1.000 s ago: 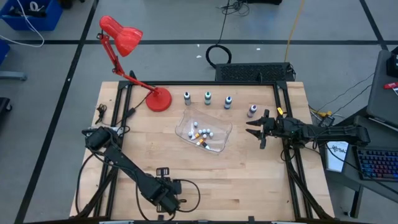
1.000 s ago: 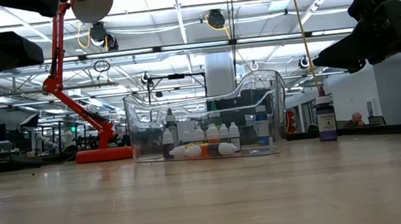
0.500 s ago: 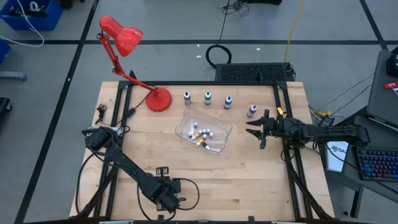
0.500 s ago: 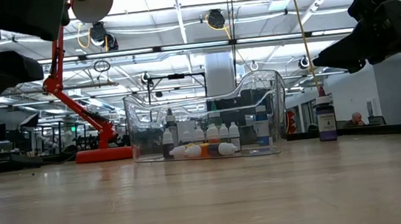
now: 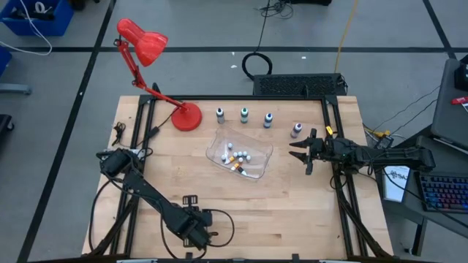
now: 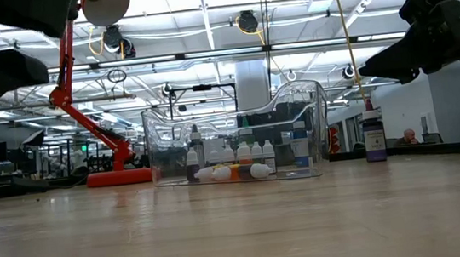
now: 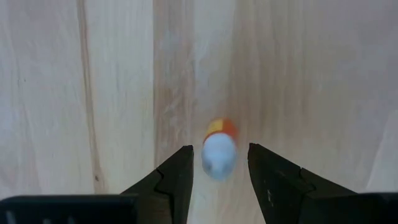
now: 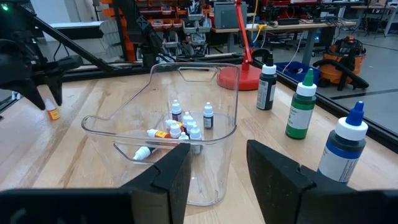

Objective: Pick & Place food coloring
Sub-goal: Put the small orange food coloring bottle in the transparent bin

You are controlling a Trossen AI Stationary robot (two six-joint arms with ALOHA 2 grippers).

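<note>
Four upright food coloring bottles stand along the far side: dark [image 5: 219, 114], green [image 5: 244, 114], blue [image 5: 268, 120] and pink-purple [image 5: 296, 130]. A small orange bottle with a pale cap [image 7: 219, 152] stands on the wood near the table's front edge. My left gripper [image 7: 221, 182] points down over it, open, one finger on each side with a gap to the cap. The high view hides this bottle under the gripper [image 5: 191, 232]. At the table's right, my right gripper [image 5: 294, 150] is level and open, with nothing in it.
A clear plastic container [image 5: 252, 166] in the table's middle holds several tiny bottles. A red desk lamp [image 5: 186, 117] stands at the far left, its arm reaching beyond the table. Bare wood lies between the container and the front edge.
</note>
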